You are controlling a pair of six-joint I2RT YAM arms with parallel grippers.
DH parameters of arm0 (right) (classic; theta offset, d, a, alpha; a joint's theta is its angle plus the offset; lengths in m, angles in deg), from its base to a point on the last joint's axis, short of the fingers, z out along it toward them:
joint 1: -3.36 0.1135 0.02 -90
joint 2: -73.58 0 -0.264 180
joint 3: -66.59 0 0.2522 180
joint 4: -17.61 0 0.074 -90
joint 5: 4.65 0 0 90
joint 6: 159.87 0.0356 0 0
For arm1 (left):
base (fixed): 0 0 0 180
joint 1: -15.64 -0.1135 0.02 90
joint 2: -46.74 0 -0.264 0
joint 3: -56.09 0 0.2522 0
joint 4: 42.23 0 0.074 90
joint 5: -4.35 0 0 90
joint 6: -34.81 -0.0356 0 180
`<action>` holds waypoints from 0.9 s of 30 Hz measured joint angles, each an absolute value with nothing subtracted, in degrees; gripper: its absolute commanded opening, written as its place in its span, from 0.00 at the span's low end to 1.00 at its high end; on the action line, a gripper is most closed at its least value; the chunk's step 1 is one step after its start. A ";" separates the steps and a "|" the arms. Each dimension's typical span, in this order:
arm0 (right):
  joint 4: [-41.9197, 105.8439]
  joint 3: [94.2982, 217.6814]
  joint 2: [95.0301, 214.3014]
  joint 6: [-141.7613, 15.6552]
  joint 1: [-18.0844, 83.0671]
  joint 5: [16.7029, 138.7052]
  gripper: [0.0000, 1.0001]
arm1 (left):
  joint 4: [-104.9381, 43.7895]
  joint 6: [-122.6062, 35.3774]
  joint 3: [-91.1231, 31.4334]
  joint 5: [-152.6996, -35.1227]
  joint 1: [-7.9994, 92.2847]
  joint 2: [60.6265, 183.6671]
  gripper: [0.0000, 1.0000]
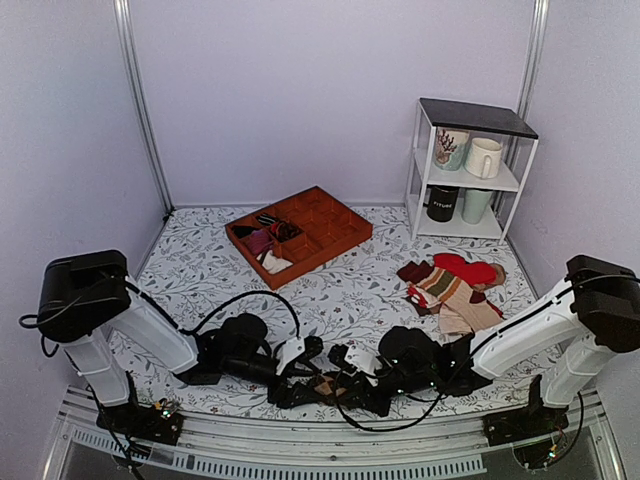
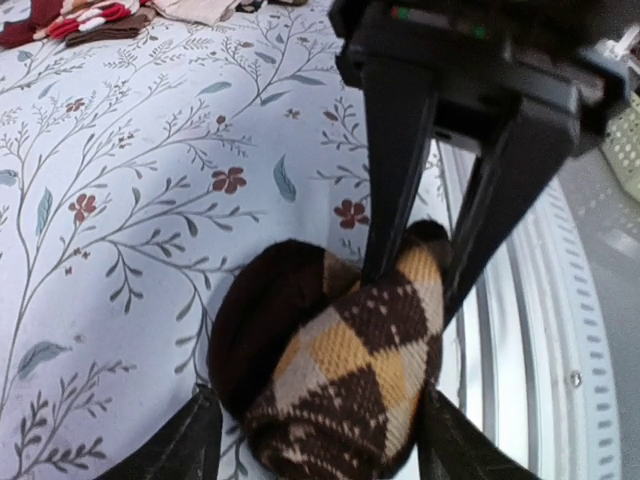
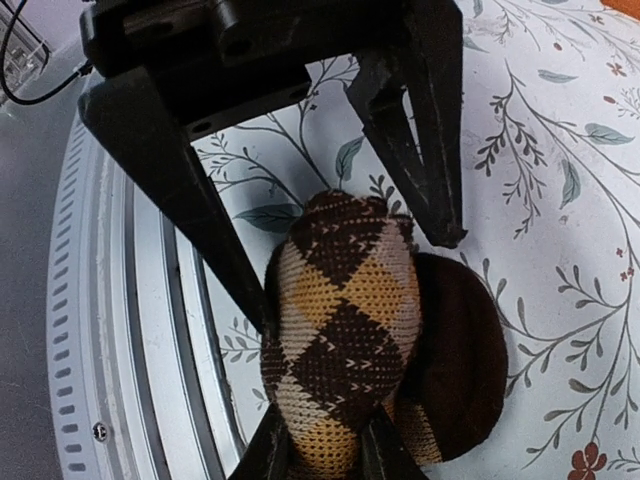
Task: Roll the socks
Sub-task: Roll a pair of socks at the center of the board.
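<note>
Socks: the dark brown knitted socks with tan and black argyle diamonds (image 2: 345, 370) sit as a compact rolled bundle on the floral-printed table cloth (image 2: 130, 200), at the near table edge, directly between the two facing grippers.
Left gripper: the black two-finger left gripper (image 2: 315, 440) straddles the bundle, a finger on each flank; whether the pads actually press the knit cannot be told.
Right gripper: the black two-finger right gripper (image 3: 320, 455) has its fingers closed on the bundle's end, pinching the argyle fabric.
Step in hand: judged as the late stage, with the roll formed and the cuff being tucked or folded over.
Next move: likely calls for steady counter-hold by one gripper while the other pulls the brown cuff over without unrolling.
Beyond the grippers: a heap of red, striped and beige socks (image 1: 455, 285) lies well apart on the far right.
</note>
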State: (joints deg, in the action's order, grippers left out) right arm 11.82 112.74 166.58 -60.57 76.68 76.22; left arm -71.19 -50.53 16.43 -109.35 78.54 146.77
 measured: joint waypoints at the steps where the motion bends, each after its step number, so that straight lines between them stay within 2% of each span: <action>1: 11.82 112.87 166.71 -60.20 76.46 75.59 0.16 | -71.85 -51.05 17.18 -109.09 78.56 146.81 0.67; 3: 11.86 113.28 167.14 -59.47 76.12 74.25 0.17 | -74.21 -51.77 18.97 -108.59 78.78 147.03 0.70; 4: 11.90 113.48 167.34 -59.19 75.98 73.71 0.17 | -75.67 -52.12 20.06 -108.24 78.97 147.10 0.79; 5: 11.97 113.74 167.60 -58.82 75.79 72.74 0.17 | -77.55 -52.47 21.53 -107.78 79.26 147.12 0.95; 6: 11.99 114.00 167.93 -58.51 75.63 71.89 0.16 | -79.17 -52.93 23.01 -107.39 79.59 147.03 0.99; 17: 13.04 117.68 171.86 -55.54 73.60 62.19 0.17 | -80.57 -60.10 26.47 -99.61 83.85 131.86 1.00; 27: 14.85 119.51 173.31 -53.68 72.49 59.19 0.17 | -80.06 -61.11 25.55 -100.20 85.47 137.90 1.00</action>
State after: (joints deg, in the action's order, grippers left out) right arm 14.85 119.51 173.31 -53.68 72.49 59.19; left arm -80.06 -61.11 25.55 -100.20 85.47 137.90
